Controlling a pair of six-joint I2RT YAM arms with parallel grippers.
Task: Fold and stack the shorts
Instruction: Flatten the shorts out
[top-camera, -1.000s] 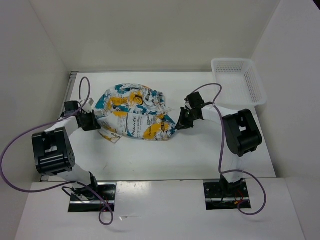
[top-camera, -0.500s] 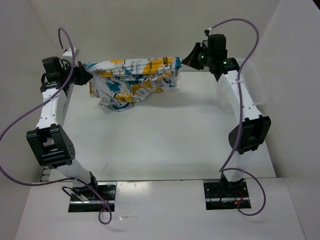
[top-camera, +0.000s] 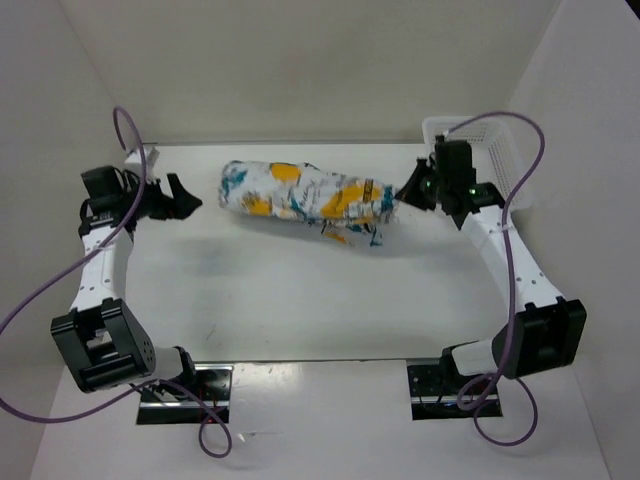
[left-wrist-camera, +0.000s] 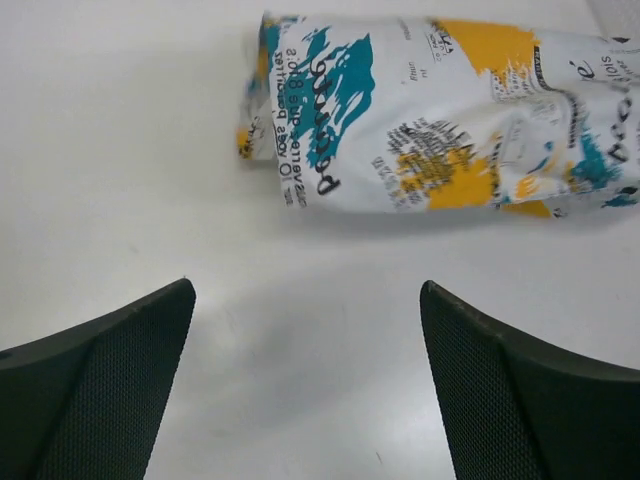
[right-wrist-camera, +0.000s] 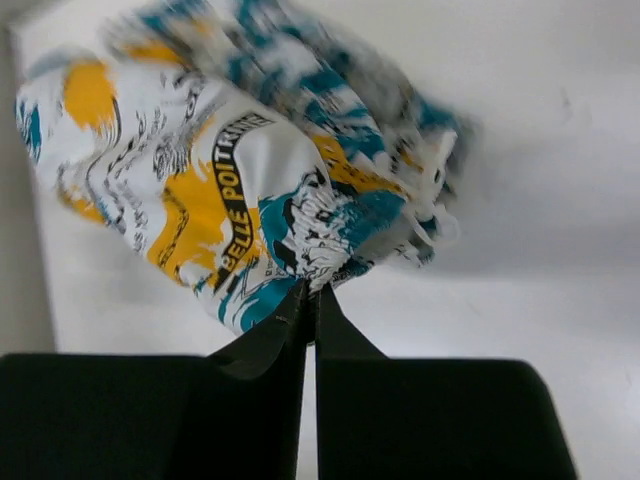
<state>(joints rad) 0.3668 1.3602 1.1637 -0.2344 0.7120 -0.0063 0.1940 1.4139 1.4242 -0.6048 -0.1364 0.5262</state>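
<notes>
- My left gripper (top-camera: 186, 195) (left-wrist-camera: 305, 288): jaws spread wide and holding nothing. The wrist view shows bare table between the two dark fingers (left-wrist-camera: 110, 380).
- My left arm: the elbow block sits low at the near-left. The forearm runs up along the left edge of the table (top-camera: 300, 300), and the wrist turns inward at the far end so the fingers point right, toward the shorts.
- My right gripper (top-camera: 405, 192) (right-wrist-camera: 308, 292): jaws pressed together with only a sliver between them. The tips pinch a fold of printed fabric at the right end of the shorts.
- My right arm: the elbow is low at the near-right. The forearm slants away and inward, and the wrist is just beside the white mesh basket (top-camera: 505, 165) with the fingers aimed left.
- The shorts (top-camera: 300, 197) (left-wrist-camera: 430, 130) (right-wrist-camera: 230, 190): one long rumpled bundle above the far middle of the table, slanting slightly nearer toward its right end.
  - The left end hangs above the table, near my open left fingers but apart from them.
  - The right end meets my right fingertips. That end is lifted off the surface.
- Basket: stands at the far-right corner, apart from the shorts.
</notes>
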